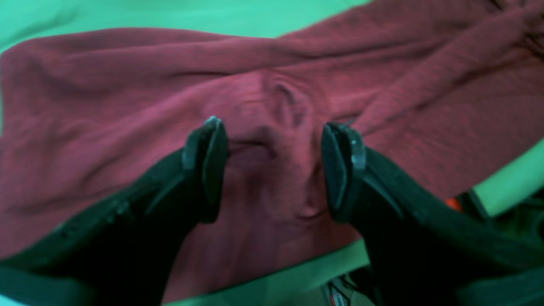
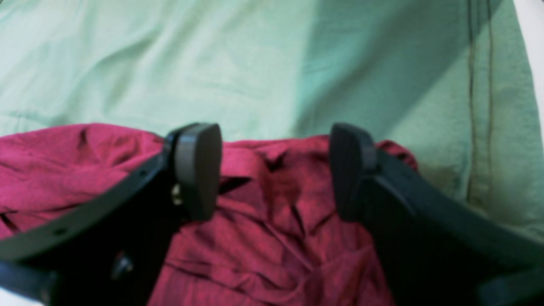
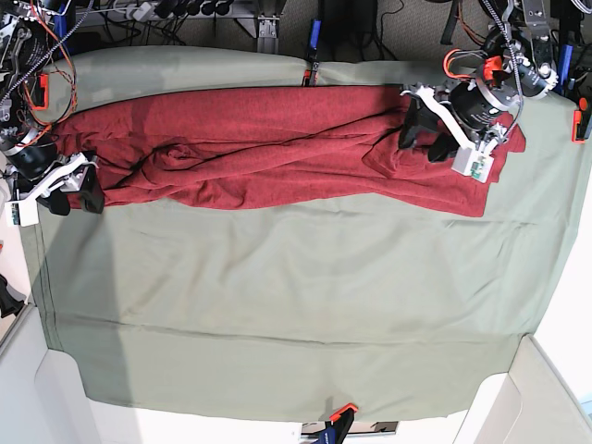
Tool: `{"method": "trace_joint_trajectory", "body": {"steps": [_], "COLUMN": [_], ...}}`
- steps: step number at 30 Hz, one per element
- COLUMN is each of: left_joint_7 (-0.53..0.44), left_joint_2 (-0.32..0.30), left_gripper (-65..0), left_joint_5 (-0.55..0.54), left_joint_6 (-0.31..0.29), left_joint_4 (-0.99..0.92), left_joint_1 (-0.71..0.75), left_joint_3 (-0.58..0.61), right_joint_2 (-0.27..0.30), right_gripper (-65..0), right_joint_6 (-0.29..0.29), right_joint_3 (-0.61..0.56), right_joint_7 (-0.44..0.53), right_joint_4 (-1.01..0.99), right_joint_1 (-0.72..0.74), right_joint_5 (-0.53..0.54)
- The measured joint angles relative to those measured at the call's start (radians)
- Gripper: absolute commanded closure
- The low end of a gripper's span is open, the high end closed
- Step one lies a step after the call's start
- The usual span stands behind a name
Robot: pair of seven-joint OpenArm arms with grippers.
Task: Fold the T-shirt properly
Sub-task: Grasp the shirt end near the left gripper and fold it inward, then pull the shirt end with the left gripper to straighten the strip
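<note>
The maroon T-shirt [image 3: 277, 148] lies bunched in a long wrinkled band across the far part of the table. My left gripper [image 3: 424, 134] is open over the shirt's right end. In the left wrist view its fingers [image 1: 206, 157] straddle a small puckered fold of the shirt [image 1: 272, 97], and I cannot tell whether they touch it. My right gripper [image 3: 74, 201] is open at the shirt's left end. In the right wrist view its gripper [image 2: 275, 170] stands over crumpled shirt fabric [image 2: 272, 238] near the shirt's edge, holding nothing.
A sage-green cloth [image 3: 296, 305] covers the table, with a broad bare stretch in front of the shirt. Clamps hold the cloth at the far edge [image 3: 310, 69] and the near edge [image 3: 338, 413]. Cables and electronics crowd the back corners [image 3: 28, 55].
</note>
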Motion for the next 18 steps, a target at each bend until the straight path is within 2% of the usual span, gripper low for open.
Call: {"method": "trace_joint_trajectory", "body": {"steps": [2,8,11,15,18], "left_joint_7": [-0.015,-0.037,-0.048,-0.039,-0.020], "left_joint_2": [0.002,-0.012,-0.056,-0.114,-0.150], "left_gripper": [-38.1,-38.1,-38.1,-38.2,-38.2], "left_joint_5": [-0.002,-0.098,-0.123,-0.164,-0.223], "left_joint_6": [0.003,0.004,0.004,0.006,-0.031], "left_joint_4": [0.004,-0.001,-0.064,-0.267,-0.439], "left_joint_1": [0.000,0.000,-0.010,-0.071,-0.141], "left_joint_3": [-0.066,-0.286,-0.307,-0.308,-0.309], "right_joint_2": [0.000,0.000,0.000,0.000,0.000], "right_gripper": [-39.6,-39.6,-39.6,-39.6,-39.6], "right_joint_6": [0.000,0.000,0.000,0.000,0.000], "right_joint_3": [0.000,0.000,0.000,0.000,0.000], "right_joint_7": [0.000,0.000,0.000,0.000,0.000], "right_joint_4": [0.000,0.000,0.000,0.000,0.000], "right_joint_1": [0.000,0.000,0.000,0.000,0.000], "right_joint_5": [-0.003,-0.007,-0.004,-0.003,-0.003]}}
